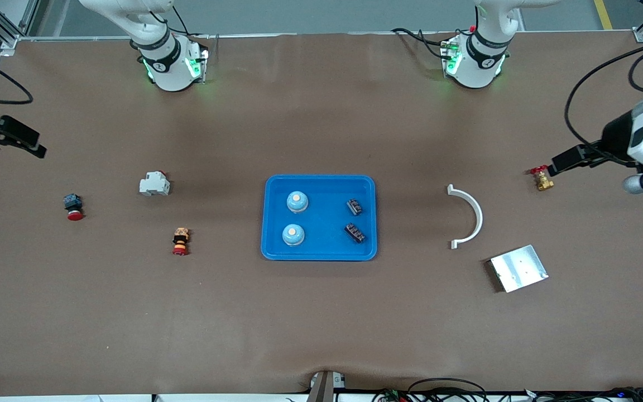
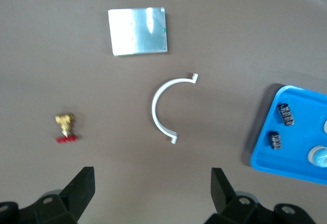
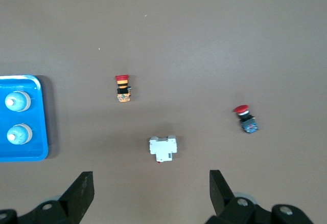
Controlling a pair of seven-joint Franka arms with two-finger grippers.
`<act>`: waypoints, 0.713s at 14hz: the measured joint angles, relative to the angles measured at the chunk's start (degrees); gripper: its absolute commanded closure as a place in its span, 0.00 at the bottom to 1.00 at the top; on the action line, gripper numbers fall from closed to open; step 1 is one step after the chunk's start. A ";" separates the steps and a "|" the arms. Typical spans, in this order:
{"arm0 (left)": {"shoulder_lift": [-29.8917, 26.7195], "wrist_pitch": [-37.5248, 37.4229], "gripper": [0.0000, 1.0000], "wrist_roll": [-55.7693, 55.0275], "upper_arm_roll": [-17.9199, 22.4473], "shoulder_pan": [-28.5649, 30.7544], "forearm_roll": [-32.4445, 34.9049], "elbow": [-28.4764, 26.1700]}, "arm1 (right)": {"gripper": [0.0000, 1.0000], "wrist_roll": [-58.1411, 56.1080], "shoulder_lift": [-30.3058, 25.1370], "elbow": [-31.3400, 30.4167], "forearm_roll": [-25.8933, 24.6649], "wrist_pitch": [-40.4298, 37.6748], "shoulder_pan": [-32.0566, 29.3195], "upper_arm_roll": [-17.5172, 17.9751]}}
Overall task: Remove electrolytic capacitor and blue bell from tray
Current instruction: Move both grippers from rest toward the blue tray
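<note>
Sitting in the tray: two blue bells at the right arm's end, two electrolytic capacitors at the left arm's end. Bells look smooth, domed, likely slippery; pinch low across the base. Capacitors seem light, stiff, small; pinch across the body. Left gripper and right gripper both hover well apart from the tray, jaws wide, empty.
</note>
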 measured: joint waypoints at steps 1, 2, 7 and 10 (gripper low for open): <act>0.21 -0.10 0.00 -2.59 -0.97 -0.88 0.00 -0.02 | 0.00 0.00 0.01 -1.67 0.61 1.29 0.00 0.02; 0.49 -0.14 0.00 -4.59 -1.84 -1.58 0.00 -0.04 | 0.00 0.00 0.01 -3.24 0.86 2.84 0.00 0.02; 3.82 -0.30 0.00 -14.52 -7.30 -2.09 -2.47 -0.21 | 0.00 0.12 0.03 -10.65 1.29 10.48 0.01 0.21; 7.06 -0.20 0.00 -22.72 -11.94 -2.26 -2.55 -0.22 | 0.00 3.38 0.04 -13.29 1.66 14.32 1.56 0.58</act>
